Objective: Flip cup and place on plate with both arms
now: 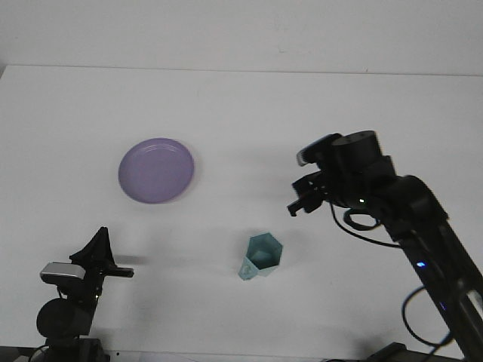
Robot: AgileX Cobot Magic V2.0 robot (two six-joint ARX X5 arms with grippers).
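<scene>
Judging progress: the flip looks done to me, the placing has not begun.
Cup: the teal cup (262,256) stands alone on the white table (317,113), at about 5 o'clock from the plate and well apart from it. I can see down into its mouth, so I take it as mouth-up, perhaps leaning a little; I cannot be sure it sits fully square.
Plate: the purple plate (156,170) lies bare toward 10 o'clock from the cup, nothing on it.
My right gripper: my right gripper (302,200) hangs up and off toward 1 o'clock from the cup, clear of it and touching nothing. Its fingers hold nothing; how far apart they stand is too dark and small for me to tell.
My left gripper: my left gripper (123,265) sits low at the near left edge, at about 7 o'clock from the plate, pointing toward 12 to 1 o'clock. It carries nothing, and I cannot tell whether its jaws are wide or narrow from this angle.
Done, as I judge it: cup turned mouth-up and let go.
Left to do: take hold of the cup, likely with my left side since that one is nearer the plate, carry it toward 10 o'clock, and set it down upright on the plate.
</scene>
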